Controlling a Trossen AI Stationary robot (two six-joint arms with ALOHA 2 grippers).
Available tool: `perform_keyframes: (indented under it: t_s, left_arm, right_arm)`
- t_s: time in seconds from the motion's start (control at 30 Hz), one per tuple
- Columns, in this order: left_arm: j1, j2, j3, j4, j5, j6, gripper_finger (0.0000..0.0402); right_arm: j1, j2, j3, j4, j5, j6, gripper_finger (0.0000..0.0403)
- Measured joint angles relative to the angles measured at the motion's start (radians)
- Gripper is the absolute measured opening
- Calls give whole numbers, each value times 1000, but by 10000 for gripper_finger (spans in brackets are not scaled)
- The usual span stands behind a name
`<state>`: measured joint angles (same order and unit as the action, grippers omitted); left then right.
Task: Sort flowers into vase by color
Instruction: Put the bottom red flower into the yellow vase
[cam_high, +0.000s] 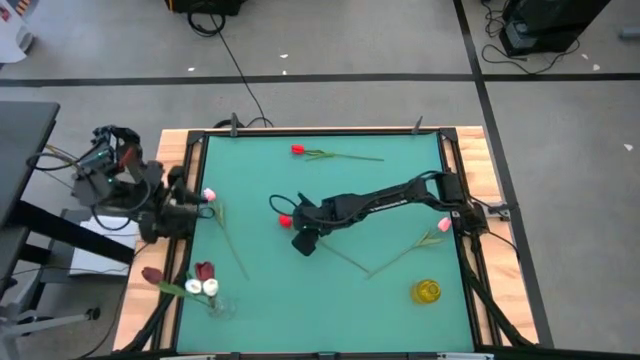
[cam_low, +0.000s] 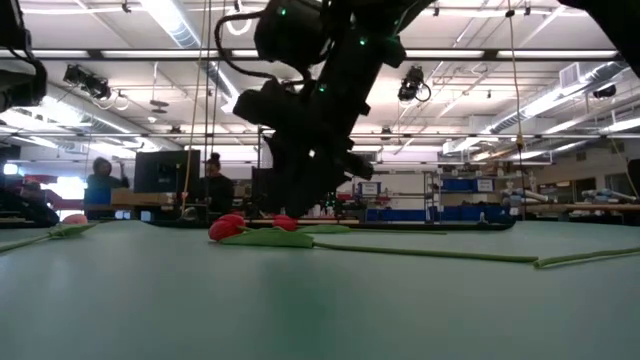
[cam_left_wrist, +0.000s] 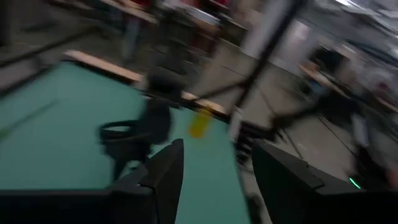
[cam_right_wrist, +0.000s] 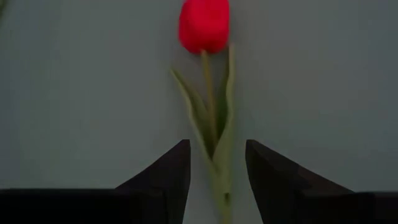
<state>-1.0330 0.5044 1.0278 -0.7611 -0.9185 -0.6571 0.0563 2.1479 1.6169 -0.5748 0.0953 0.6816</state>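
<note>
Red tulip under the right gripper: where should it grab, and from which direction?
Probably the stem just below the leaves, from straight above. The red tulip lies flat on the green mat, and the right gripper already hangs over it, open, with a finger on each side of the stem. The head is bulky and soft; the stem is thin enough to pinch. The left gripper is moving at the mat's left edge.

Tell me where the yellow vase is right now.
In the high view the yellow vase stands near the green mat's corner on the right arm's side, below the head of the pink tulip.
</note>
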Motion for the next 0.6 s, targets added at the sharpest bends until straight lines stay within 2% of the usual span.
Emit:
perform_keyframes:
  t_s: [0.07, 0.3, 0.47, 0.6]
  left_arm:
    - [27, -1, 0, -12, -37, -24, 185]
    - [135, 38, 0, -14, -44, -59, 172]
    - [216, 133, 0, -9, -1, -96, 172]
    - [292, 197, -1, 38, 53, -116, 172]
  right_arm:
    - [-9, 5, 2, 21, -5, -46, 163]
    - [-34, 49, 1, 57, -99, -178, 163]
    - [-33, 74, 1, 56, -138, -199, 162]
    - [-26, 85, 6, 40, -98, -209, 148]
